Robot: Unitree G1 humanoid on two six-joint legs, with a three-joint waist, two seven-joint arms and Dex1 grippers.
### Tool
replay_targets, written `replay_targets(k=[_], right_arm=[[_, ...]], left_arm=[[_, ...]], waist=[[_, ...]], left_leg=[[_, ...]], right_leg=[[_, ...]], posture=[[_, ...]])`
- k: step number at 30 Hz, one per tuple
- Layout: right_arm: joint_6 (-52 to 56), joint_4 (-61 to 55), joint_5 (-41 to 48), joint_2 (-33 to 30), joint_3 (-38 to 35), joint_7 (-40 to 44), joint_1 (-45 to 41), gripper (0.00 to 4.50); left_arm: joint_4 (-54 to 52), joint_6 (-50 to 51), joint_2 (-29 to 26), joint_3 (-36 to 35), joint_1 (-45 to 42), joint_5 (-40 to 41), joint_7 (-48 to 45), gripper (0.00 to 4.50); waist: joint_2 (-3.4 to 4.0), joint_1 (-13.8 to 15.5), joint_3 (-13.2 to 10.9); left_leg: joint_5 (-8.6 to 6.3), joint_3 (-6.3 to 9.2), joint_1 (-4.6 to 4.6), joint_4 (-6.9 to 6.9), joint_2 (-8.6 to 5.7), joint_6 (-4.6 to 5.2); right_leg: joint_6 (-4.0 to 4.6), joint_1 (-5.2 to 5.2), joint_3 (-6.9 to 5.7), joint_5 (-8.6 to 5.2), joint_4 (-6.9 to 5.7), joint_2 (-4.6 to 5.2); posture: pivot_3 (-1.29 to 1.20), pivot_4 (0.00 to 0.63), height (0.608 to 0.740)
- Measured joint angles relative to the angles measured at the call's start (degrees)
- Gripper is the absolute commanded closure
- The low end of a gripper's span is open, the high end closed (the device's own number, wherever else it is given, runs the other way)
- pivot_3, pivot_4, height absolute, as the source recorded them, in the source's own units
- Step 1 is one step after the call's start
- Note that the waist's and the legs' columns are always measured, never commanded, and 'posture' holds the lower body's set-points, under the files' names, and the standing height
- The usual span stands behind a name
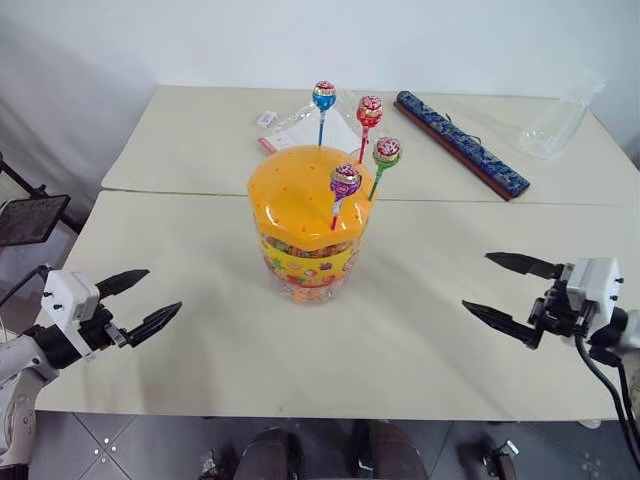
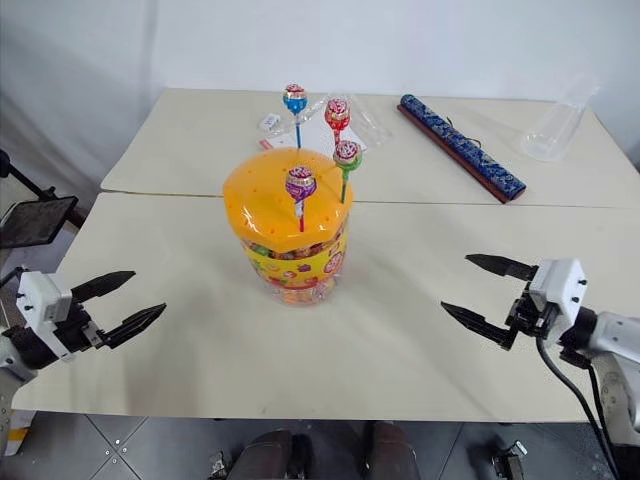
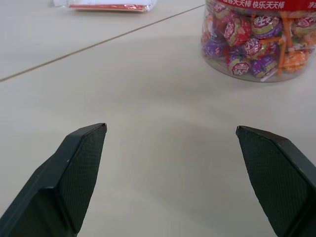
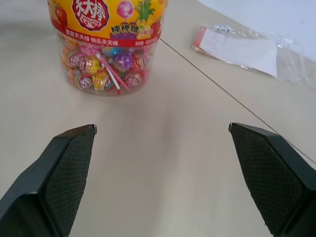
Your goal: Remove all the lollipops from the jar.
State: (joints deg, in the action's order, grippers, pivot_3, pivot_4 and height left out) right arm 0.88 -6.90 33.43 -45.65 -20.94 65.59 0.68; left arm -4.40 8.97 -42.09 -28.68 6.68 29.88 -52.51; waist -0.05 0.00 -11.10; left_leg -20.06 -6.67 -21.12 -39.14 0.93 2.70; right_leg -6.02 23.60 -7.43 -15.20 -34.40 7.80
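Lollipops (image 1: 345, 181), all four standing in the domed lid of the jar (image 1: 305, 238), sit between my left gripper (image 1: 150, 298) and right gripper (image 1: 503, 290), both spread wide, empty and well apart from it.

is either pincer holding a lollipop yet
No, the left pincer and right pincer hang open and empty, either side of the jar.

White-cased wrists, black cables, black pointed hand (image 1: 140, 303) fingers (image 1: 122, 282)
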Motion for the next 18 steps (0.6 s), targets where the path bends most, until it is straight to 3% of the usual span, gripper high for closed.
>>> replay_targets(k=[4, 11, 18], right_arm=[[-1.6, 0.4, -0.2, 3.0, 0.4, 0.0, -0.1, 0.00], [-0.1, -8.8, 7.4, 11.1, 1.4, -3.8, -3.5, 0.00], [4.4, -17.9, 13.5, 13.0, 2.1, -11.7, -9.7, 0.00]], left_arm=[[-1.2, 3.2, 0.8, 1.8, -1.3, 1.1, 0.7, 0.02], [-0.9, 20.1, -3.6, -4.9, -10.3, 19.0, -0.5, 0.02], [-0.6, 26.7, -4.3, -6.0, -12.6, 25.0, -3.3, 0.02]], waist=[[0.00, 0.0, 0.0], [0.01, -0.1, 0.0], [0.08, 0.0, 0.0]], left_leg=[[0.00, -0.01, -0.01, 0.00, 0.00, -0.01], [0.02, 0.07, 0.00, -0.05, 0.06, -0.12], [-0.02, 0.07, -0.05, -0.05, 0.00, -0.13]], right_leg=[[0.00, 0.01, 0.02, 0.00, -0.03, -0.01], [0.01, 0.03, 0.10, 0.00, -0.17, -0.06], [0.02, 0.11, 0.07, -0.01, -0.25, -0.29]], posture=[[0.00, 0.150, 0.740], [0.00, 0.150, 0.740], [0.00, 0.150, 0.740]])
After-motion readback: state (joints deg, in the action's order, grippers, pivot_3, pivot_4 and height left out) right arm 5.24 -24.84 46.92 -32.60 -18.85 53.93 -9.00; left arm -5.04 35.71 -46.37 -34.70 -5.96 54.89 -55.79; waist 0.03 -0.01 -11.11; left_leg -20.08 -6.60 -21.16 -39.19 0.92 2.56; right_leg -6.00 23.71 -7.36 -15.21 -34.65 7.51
